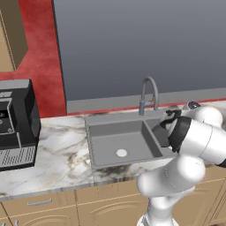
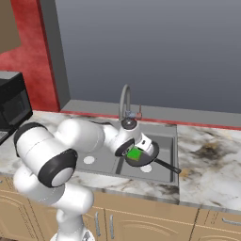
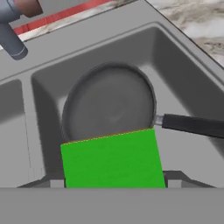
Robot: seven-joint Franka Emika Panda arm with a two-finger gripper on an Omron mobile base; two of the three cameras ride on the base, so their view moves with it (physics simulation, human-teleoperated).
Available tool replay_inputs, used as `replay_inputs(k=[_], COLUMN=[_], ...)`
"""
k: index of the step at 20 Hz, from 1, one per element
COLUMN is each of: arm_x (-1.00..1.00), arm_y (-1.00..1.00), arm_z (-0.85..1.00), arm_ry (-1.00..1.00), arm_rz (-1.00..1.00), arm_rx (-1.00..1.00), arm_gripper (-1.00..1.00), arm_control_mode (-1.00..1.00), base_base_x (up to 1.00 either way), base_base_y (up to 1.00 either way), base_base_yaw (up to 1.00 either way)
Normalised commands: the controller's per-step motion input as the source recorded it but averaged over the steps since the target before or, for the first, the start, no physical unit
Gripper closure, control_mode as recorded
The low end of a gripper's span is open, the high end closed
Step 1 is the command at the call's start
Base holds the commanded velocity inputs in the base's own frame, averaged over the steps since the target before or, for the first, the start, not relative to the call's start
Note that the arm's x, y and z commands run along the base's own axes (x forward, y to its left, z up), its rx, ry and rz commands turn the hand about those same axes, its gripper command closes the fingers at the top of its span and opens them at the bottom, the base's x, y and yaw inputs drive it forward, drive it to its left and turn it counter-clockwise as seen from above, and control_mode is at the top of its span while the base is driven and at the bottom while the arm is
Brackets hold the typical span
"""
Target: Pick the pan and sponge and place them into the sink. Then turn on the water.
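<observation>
As I look along the hand, my gripper (image 3: 114, 186) has the sponge (image 3: 113, 159) between its fingers, the bright green face filling the space between the two tips, so the jaws are closed about as far as the block allows. From the right base camera the sponge (image 2: 135, 154) hangs just above the pan (image 2: 142, 156), and I cannot tell whether they touch.

Below the sponge the pan (image 3: 108, 103) lies tilted in the right basin of the sink (image 3: 183, 70), its dark round bowl upward and its thin handle running out to the right toward the basin's near right corner. In the right base view that handle reaches the sink (image 2: 169, 136) rim on the right.

Left of it, the other basin shows its white drain (image 1: 122, 153), with the sink (image 1: 95, 121) set into a marbled countertop (image 1: 62, 159). Farther back, the grey gooseneck faucet (image 1: 148, 95) rises from the far rim, in front of a grey wall panel (image 1: 141, 44). A black coffee machine (image 1: 15, 123) stands well to the left on the counter
</observation>
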Motion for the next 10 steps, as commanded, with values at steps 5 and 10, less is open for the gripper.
replay_inputs(k=[5,10], arm_x=[0.01,0.14], arm_y=[-0.36,-0.29], arm_z=[0.0,0.0], arm_ry=[0.0,0.0], arm_rz=[0.08,0.08], arm_rx=[0.02,0.03], arm_gripper=[1.0,1.0], arm_control_mode=[-1.0,-1.0], base_base_x=[0.0,0.0], base_base_y=[0.0,0.0], base_base_yaw=[0.0,0.0])
